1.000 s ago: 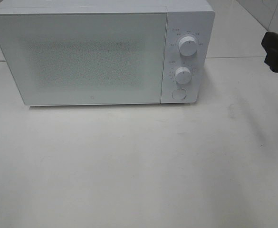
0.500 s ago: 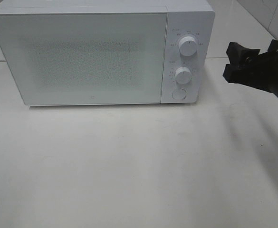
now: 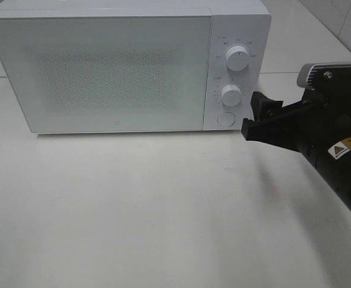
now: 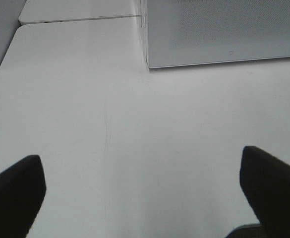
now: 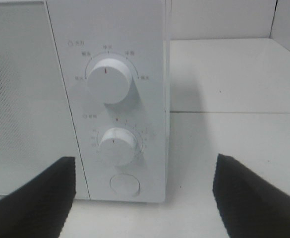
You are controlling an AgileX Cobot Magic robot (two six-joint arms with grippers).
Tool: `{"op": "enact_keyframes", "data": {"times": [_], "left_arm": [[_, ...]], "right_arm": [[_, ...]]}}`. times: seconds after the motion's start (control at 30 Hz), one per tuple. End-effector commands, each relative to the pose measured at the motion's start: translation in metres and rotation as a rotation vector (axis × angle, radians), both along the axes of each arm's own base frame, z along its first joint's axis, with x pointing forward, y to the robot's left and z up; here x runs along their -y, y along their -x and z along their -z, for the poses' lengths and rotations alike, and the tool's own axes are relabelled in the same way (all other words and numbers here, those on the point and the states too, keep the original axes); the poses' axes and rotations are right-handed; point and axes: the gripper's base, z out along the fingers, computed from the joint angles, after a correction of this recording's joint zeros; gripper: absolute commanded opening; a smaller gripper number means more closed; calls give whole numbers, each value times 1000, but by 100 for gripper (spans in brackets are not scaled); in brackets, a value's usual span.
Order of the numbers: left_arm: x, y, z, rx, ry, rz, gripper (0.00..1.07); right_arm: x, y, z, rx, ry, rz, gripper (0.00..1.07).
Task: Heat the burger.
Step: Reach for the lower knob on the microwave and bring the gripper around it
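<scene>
You're holding the right gripper [image 3: 252, 114] wide open and empty, facing the microwave's [image 3: 115, 72] lower knob [image 3: 230, 95] and round button [image 3: 225, 119], presumably lining up on the controls. The left gripper [image 4: 140, 168] is idling, spread and empty. The burger isn't showing anywhere, and the door is closed.

The right gripper [image 3: 251, 114] has swept leftward from the scene's right edge, jaws apart. It is now just right of the microwave's [image 3: 103, 72] lower knob [image 3: 230, 95] and round button [image 3: 225, 119].

Microwave [image 3: 103, 66] at table [image 3: 133, 210] rear; right end effector [image 3: 253, 115] beside lower knob [image 3: 230, 95].
</scene>
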Motion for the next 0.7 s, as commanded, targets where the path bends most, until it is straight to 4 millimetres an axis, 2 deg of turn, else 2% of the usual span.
{"op": "enact_keyframes", "data": {"times": [0.03, 0.27, 0.7], "left_arm": [[1, 3, -1, 39, 9, 1, 100], [1, 3, -1, 39, 9, 1, 100], [1, 3, -1, 39, 9, 1, 100]], "right_arm": [[0, 1, -7, 151, 47, 66, 75], [-5, -2, 2, 126, 72, 62, 75], [-27, -28, 12, 121, 66, 81, 75]]}}
